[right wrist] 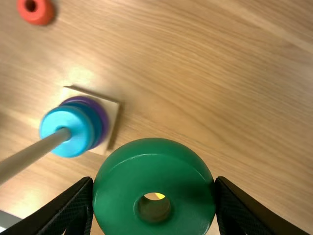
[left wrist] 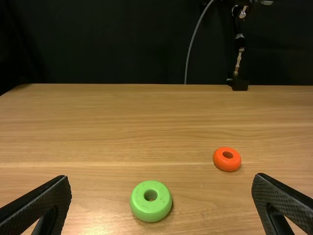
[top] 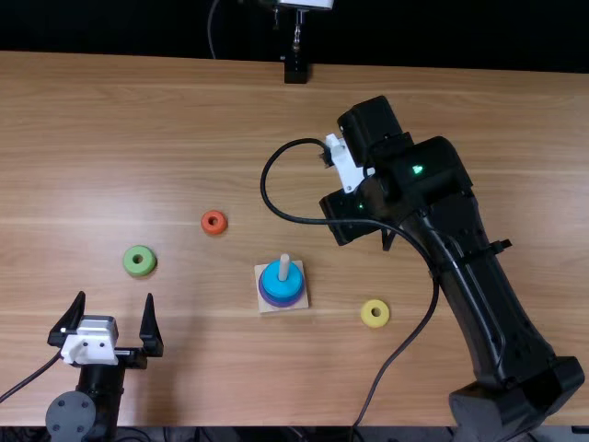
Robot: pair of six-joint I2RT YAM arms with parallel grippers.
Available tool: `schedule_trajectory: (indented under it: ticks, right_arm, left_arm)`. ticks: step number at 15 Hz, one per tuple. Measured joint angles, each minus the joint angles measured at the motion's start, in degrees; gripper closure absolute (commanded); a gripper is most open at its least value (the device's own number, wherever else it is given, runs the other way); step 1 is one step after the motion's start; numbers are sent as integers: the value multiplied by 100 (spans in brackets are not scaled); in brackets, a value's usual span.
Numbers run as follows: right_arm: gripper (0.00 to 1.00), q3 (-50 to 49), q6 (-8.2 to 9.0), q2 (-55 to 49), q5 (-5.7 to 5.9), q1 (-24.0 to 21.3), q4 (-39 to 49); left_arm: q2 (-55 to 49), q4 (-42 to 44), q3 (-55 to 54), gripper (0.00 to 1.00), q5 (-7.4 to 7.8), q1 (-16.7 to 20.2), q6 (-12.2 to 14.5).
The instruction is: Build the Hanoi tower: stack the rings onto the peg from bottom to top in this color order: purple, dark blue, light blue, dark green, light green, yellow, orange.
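My right gripper (top: 345, 166) is above the table, beyond and right of the peg (top: 283, 268). In the right wrist view, the right gripper (right wrist: 154, 196) is shut on the dark green ring (right wrist: 122, 191). The peg's square base (top: 300, 308) holds the purple ring (top: 267, 296), the dark blue ring (right wrist: 95, 122) and the light blue ring (top: 274, 285) on top. At the near left, my left gripper (top: 113, 318) stands open and empty; the left gripper (left wrist: 161, 200) has the light green ring (left wrist: 138, 206) ahead of it. An orange ring (top: 205, 224) and a yellow ring (top: 383, 320) lie flat.
Light green lies left of the base, orange beyond it to the left, yellow to its right. A black cable (top: 266, 184) loops from the right arm over the table. A black stand foot (top: 295, 72) is at the far edge.
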Motion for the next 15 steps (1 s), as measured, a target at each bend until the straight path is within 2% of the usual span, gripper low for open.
schedule_trajectory:
  ticks: [7, 9, 11, 15]
  right_arm:
    - [100, 26, 42, -4, -2, 909, -55]
    - [100, 26, 109, -4, -4, 1119, -55]
    - [100, 26, 203, -4, -4, 1294, -55]
    - [100, 26, 284, -4, -4, 1399, -52]
  left_arm:
    - [-2, 0, 0, 0, 2, 0, 2]
    - [0, 2, 0, 0, 2, 0, 2]
    - [0, -2, 0, 0, 2, 0, 4]
    - [0, -2, 0, 0, 2, 0, 2]
